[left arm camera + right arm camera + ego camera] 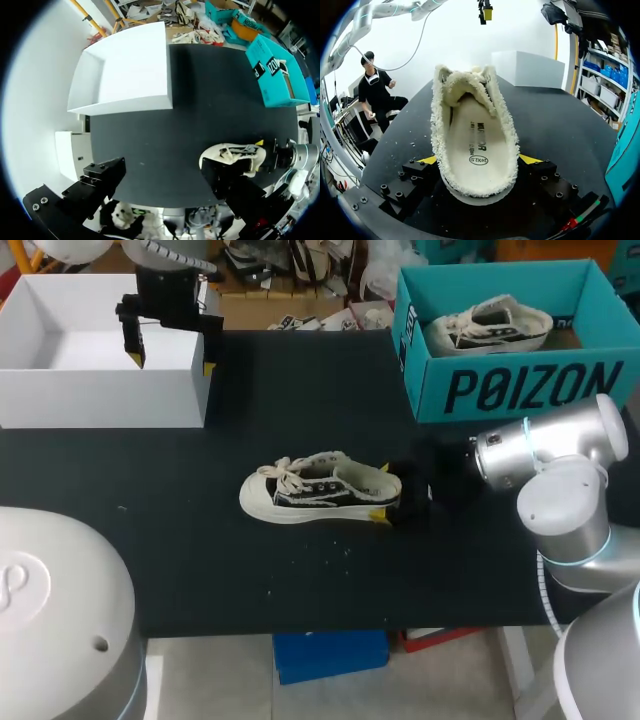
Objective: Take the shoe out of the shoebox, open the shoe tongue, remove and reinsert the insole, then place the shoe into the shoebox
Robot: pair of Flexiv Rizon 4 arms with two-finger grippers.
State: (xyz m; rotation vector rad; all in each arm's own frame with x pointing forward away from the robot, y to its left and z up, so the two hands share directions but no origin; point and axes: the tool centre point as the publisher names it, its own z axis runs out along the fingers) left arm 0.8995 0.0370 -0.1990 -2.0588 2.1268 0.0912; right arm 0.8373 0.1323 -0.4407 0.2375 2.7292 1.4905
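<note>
The shoe is seen as black with cream sole, laces and frayed trim; the table as black; 1 box as white; the shoebox as teal, lettered black.

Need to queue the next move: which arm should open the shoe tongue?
Left, probably. The right end effector grips the shoe by the heel, steadying it; the left end effector is open, free over the white box, and the toe points its way.

the shoe is black cloth with frayed fleecy trim and a smooth rubber sole; the surface looks matt black.
</note>
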